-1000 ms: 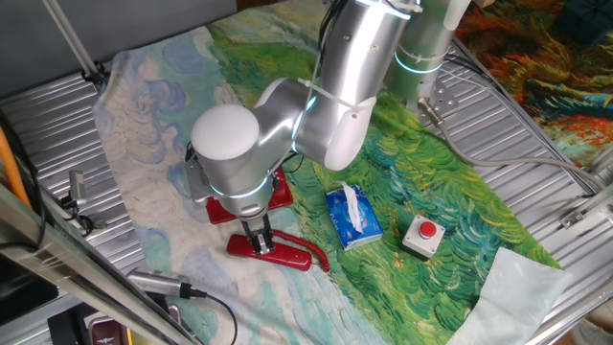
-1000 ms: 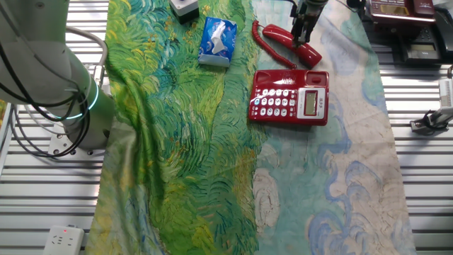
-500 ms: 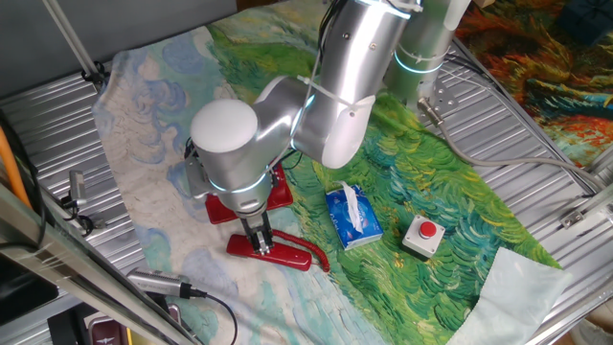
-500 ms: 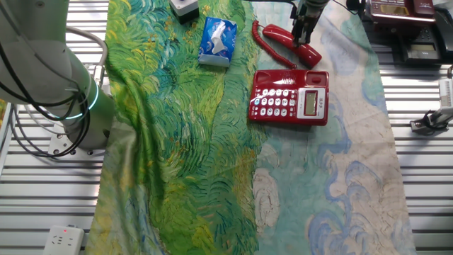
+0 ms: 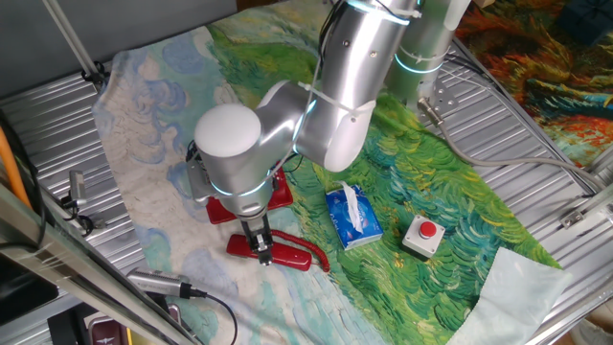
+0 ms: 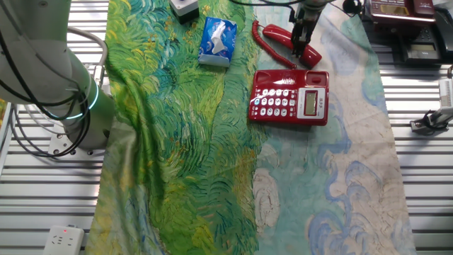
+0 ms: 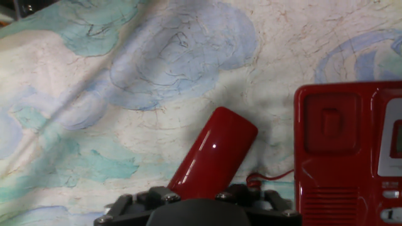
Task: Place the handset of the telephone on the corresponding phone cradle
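Observation:
The red handset (image 5: 290, 255) lies on the painted cloth in front of the red telephone (image 5: 284, 190). My gripper (image 5: 260, 251) stands straight down over its middle, fingers partly open around it. In the other fixed view the gripper (image 6: 300, 48) is at the handset (image 6: 274, 32) just beyond the telephone (image 6: 290, 97). In the hand view the handset (image 7: 213, 154) runs up from between the jaws of my gripper (image 7: 200, 191). The telephone (image 7: 345, 150) is to the right, and its recessed phone cradle (image 7: 330, 135) is bare. A thin red cord (image 7: 270, 177) runs to the base.
A blue tissue pack (image 5: 352, 217) and a small grey box with a red button (image 5: 423, 236) lie right of the handset. Ribbed metal table edges (image 5: 536, 144) surround the cloth. Cables and a metal tool (image 5: 163, 284) lie at the near left.
The arm's elbow has shifted slightly. The gripper stays on the handset, which has barely moved.

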`<action>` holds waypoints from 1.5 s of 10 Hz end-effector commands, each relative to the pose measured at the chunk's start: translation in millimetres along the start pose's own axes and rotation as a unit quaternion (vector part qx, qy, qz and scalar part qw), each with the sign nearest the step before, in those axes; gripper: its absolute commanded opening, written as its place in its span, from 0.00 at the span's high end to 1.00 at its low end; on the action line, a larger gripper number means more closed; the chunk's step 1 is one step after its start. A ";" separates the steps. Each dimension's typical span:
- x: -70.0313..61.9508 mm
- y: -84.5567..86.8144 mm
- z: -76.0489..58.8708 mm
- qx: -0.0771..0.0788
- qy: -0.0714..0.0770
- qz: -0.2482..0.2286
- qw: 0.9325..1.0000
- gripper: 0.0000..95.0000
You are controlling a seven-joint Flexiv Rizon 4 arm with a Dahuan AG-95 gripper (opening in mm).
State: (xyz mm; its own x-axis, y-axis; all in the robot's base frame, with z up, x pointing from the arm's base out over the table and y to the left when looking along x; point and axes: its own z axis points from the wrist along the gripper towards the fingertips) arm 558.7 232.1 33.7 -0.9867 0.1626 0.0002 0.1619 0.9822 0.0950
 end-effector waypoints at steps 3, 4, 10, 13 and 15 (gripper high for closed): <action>-1.5 -1.1 6.8 -0.001 -0.008 0.002 1.000 0.20; -1.4 -1.1 6.9 0.001 -0.008 0.007 1.000 0.60; 2.9 -1.6 5.2 0.002 -0.005 0.001 1.000 1.00; 4.2 -0.1 -4.8 0.002 0.006 -0.015 1.000 1.00; 6.0 0.7 -10.1 0.003 0.014 -0.024 1.000 1.00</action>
State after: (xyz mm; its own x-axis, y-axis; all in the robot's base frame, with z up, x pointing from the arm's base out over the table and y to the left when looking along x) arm 553.3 232.6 44.1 -0.9933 0.1133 0.0227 0.1149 0.9892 0.0912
